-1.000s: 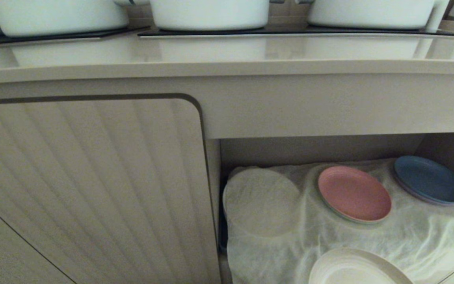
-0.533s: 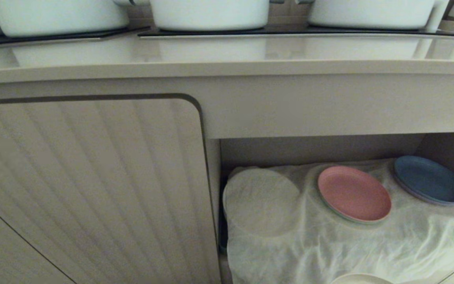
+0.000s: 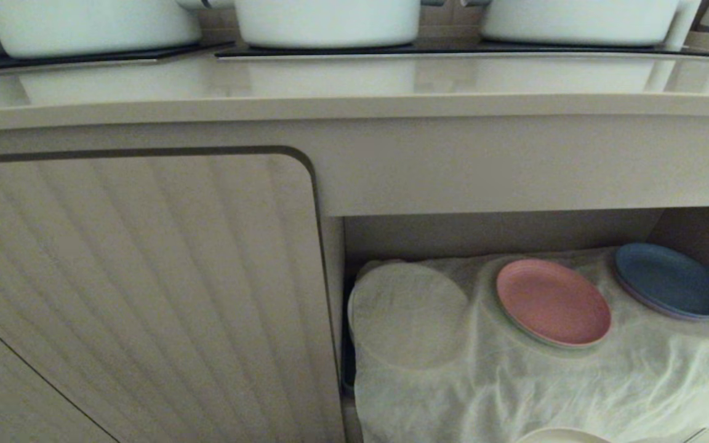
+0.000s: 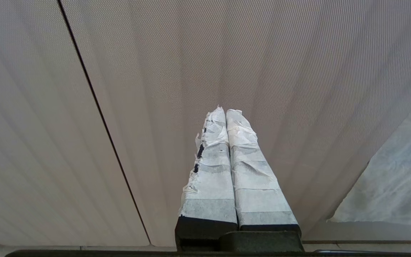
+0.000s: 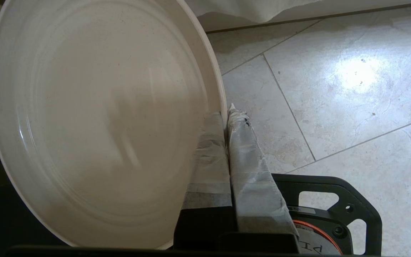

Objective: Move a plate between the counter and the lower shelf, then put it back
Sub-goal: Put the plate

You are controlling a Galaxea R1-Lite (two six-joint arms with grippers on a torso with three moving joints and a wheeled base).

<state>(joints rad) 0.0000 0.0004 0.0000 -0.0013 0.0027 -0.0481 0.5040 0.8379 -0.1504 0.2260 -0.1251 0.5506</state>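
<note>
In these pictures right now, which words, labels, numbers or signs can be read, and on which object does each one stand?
Only one piece of writing shows; none reads in full.
"PI": dark handwritten letters, cut off by the picture's edge, on a white round label with an orange rim, on the black part beside the right gripper, which is shut on the plate.
Pots, counter, pink plate and blue plate: no text visible.

Right gripper (image 5: 226,116): taped fingers (image 5: 248,164) pressed together on the rim of the plate (image 5: 98,117), one finger on each face, plate held roughly level, face up. Arm low, outside the head view. Left gripper (image 4: 226,112): taped fingers closed flush against each other, holding nothing, arm parked, also outside the head view.
</note>
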